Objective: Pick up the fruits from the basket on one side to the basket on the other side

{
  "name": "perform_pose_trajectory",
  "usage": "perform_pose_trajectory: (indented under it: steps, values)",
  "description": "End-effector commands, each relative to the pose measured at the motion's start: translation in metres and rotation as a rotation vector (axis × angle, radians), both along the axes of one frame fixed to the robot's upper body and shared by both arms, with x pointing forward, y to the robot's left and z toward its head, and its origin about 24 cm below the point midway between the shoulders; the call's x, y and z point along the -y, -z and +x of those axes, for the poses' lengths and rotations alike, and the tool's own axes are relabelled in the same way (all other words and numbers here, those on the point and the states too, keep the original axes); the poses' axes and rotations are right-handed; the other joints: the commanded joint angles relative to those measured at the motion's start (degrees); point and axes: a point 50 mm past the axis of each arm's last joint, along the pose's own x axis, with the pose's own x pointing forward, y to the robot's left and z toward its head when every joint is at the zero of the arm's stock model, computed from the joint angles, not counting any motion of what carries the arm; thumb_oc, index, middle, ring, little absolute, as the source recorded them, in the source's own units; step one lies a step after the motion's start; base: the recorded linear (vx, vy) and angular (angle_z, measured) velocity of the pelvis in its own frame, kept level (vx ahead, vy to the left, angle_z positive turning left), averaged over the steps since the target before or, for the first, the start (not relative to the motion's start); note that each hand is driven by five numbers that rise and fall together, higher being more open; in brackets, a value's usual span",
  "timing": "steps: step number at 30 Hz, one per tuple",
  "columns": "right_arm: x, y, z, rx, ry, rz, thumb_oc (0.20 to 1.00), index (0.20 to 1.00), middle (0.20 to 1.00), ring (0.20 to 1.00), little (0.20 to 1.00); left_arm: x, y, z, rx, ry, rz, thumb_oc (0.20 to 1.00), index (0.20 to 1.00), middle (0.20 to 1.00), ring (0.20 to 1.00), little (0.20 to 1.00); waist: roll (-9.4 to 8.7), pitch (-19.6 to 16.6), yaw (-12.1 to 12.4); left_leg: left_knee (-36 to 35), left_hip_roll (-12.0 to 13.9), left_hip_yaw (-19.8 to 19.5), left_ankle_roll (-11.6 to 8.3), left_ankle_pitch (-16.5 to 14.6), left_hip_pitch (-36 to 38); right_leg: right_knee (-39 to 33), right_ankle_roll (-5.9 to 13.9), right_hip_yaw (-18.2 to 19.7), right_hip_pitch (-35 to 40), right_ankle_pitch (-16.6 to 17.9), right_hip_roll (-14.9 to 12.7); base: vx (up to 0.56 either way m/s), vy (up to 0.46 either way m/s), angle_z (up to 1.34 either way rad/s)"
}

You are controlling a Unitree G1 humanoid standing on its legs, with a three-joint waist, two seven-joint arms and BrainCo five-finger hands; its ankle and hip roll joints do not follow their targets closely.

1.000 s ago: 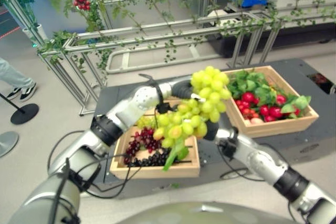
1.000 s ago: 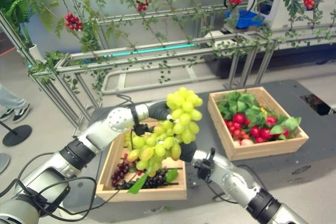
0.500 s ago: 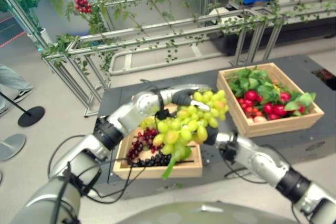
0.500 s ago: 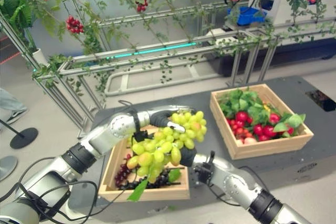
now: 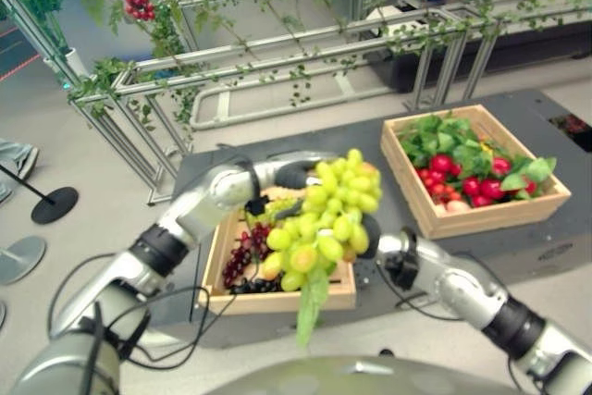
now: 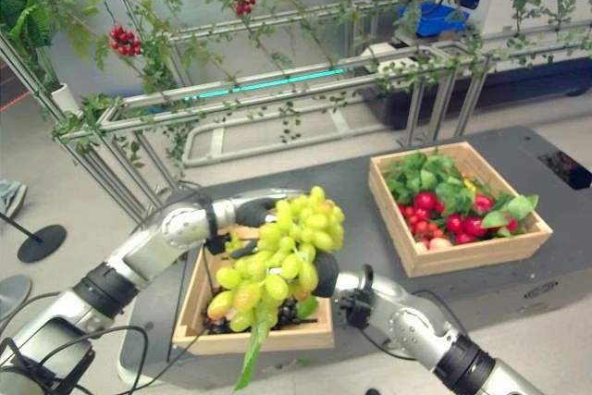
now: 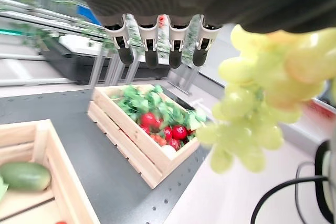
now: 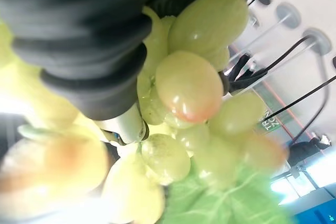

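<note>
A big bunch of green grapes [image 5: 324, 219] hangs in the air over the left wooden basket [image 5: 277, 298], its leaf dangling below. My right hand [image 5: 372, 233] sits behind the bunch on its right side; a finger [image 8: 123, 124] is buried among the grapes [image 8: 194, 82], shut on the bunch. My left hand [image 5: 289, 173] is at the bunch's upper left, its fingers [image 7: 152, 51] straight and open, the grapes [image 7: 262, 103] beside it. Dark purple grapes [image 5: 245, 252] lie in the left basket. The right basket [image 5: 490, 219] holds red fruits [image 5: 444, 164] and green leaves.
Both baskets stand on a dark table [image 5: 370, 150]. A green fruit [image 7: 23, 176] lies in the left basket. A metal frame with vines and red berries [image 5: 277, 53] runs behind the table. A person's shoe [image 5: 18, 159] and a stand base [image 5: 54, 203] are at the left.
The grape bunch has come down and a little left, its leaf now hanging below the basket's front. My left hand has come down a little with the bunch, still at its upper left.
</note>
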Motion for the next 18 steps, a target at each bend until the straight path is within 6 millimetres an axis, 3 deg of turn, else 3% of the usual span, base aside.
perform_pose_trajectory:
  steps: [1,7,12,18]
  values:
    - [-0.005,-0.063,0.003,0.253,-0.04,0.245,0.2,0.2,0.2,0.2,0.2,-0.026,-0.022,0.006,0.011,-0.052,-0.041,1.0,1.0,1.0,1.0,1.0,-3.82,0.6,-1.1,0.5,-3.7,0.9,3.31,-2.6,1.0,5.7,2.86,0.5,4.1,-9.0,0.0,0.0,0.0,0.0]
    - [0.024,-0.055,0.004,0.248,0.048,0.177,0.2,0.2,0.2,0.2,0.2,-0.044,-0.059,-0.006,0.045,-0.043,-0.229,1.0,1.0,1.0,1.0,1.0,-4.68,0.1,-1.1,0.3,-3.6,0.7,3.2,-2.7,1.2,5.2,2.99,0.4,4.4,-8.8,0.2,0.0,0.0,0.0]
    - [0.041,-0.052,0.003,0.241,0.099,0.145,0.2,0.2,0.2,0.2,0.2,-0.055,-0.072,-0.016,0.044,-0.026,-0.252,1.0,1.0,1.0,1.0,1.0,-5.03,-0.1,-1.2,0.3,-3.5,0.6,3.13,-2.7,1.3,5.1,3.07,0.6,4.4,-8.7,0.3,0.0,0.0,0.0]
    - [0.053,-0.05,0.002,0.234,0.148,0.131,0.2,0.2,0.2,0.2,0.2,-0.066,-0.074,-0.019,0.04,-0.056,-0.249,1.0,1.0,1.0,1.0,1.0,-5.12,-0.1,-1.3,0.3,-3.4,0.8,3.06,-2.7,1.3,5.1,3.13,0.7,4.4,-8.7,0.3,0.0,0.0,0.0]
